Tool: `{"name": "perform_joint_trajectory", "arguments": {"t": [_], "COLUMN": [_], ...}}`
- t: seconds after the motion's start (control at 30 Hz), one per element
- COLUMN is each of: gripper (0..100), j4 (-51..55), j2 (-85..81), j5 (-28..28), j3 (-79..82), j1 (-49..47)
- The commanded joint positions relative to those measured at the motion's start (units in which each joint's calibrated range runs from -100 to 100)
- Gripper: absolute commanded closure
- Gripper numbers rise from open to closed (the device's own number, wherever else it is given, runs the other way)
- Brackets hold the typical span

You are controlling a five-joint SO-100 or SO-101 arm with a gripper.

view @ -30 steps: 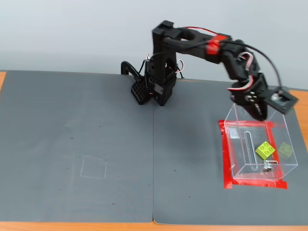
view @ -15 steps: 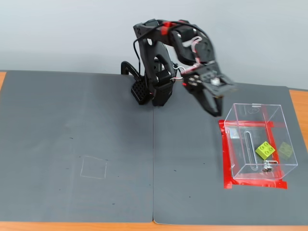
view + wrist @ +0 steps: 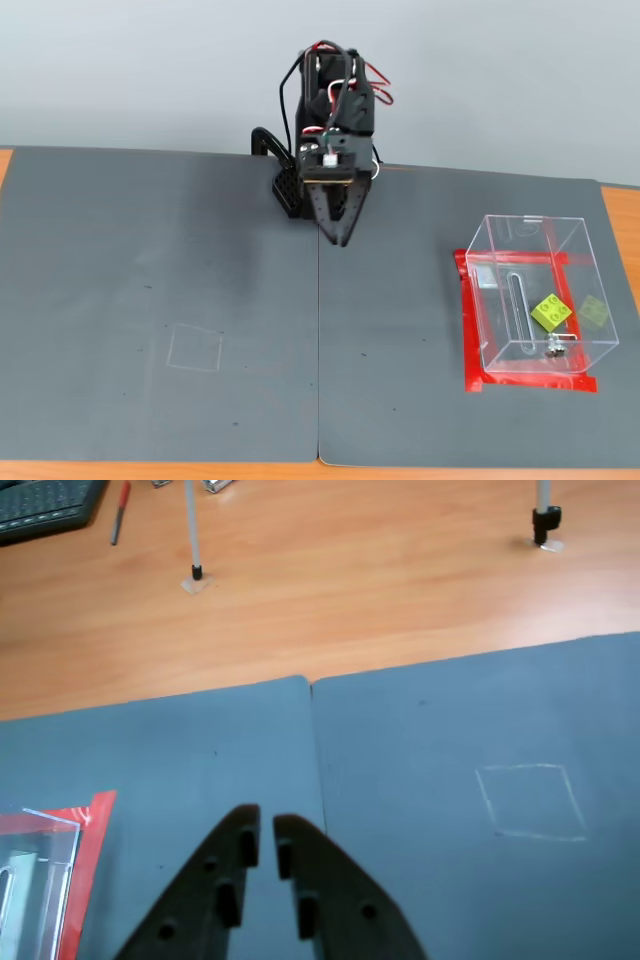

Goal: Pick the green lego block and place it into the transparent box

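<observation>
— What does your wrist view show?

— My gripper (image 3: 266,832) comes up from the bottom edge, its two dark fingers nearly together with only a thin slit between the tips, and nothing held in it. Under it lie two grey mats (image 3: 450,740) meeting along a seam that runs toward twelve o'clock. At about three o'clock from my fingertips there is a faint chalk square (image 3: 530,800) drawn on the mat. At nine o'clock, at the left edge, I see a corner of the transparent box (image 3: 40,880) standing on red tape (image 3: 88,850). Beyond the mats is the wooden bench (image 3: 350,590), with a red pen (image 3: 120,510) and a keyboard corner (image 3: 45,505) at about eleven o'clock. The green lego block does not show here.

— And the fixed view?

— There my arm is folded back over its base near twelve o'clock, and my gripper (image 3: 340,238) points down over the seam, tips close together and empty. The transparent box (image 3: 590,270) stands well apart from me, at about four o'clock from my gripper, on its red tape frame (image 3: 470,330). The green lego block (image 3: 551,312) lies inside the box, tilted, near the lower right part of the floor. A paler green patch just beside it looks like its reflection in the wall. The chalk square (image 3: 195,348) sits at about eight o'clock from my gripper.
</observation>
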Motion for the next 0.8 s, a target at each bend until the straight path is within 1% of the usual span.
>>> {"name": "perform_joint_trajectory", "arguments": {"t": [0.0,0.53,0.77], "gripper": [98,98,98], "j4": [-0.12,-0.73,-1.42], "j2": [-3.79,-24.30,-25.40], "j5": [-0.23,0.44,5.65], "j3": [4.87,35.26,42.04], "j1": [1.99,-0.84,0.42]}}
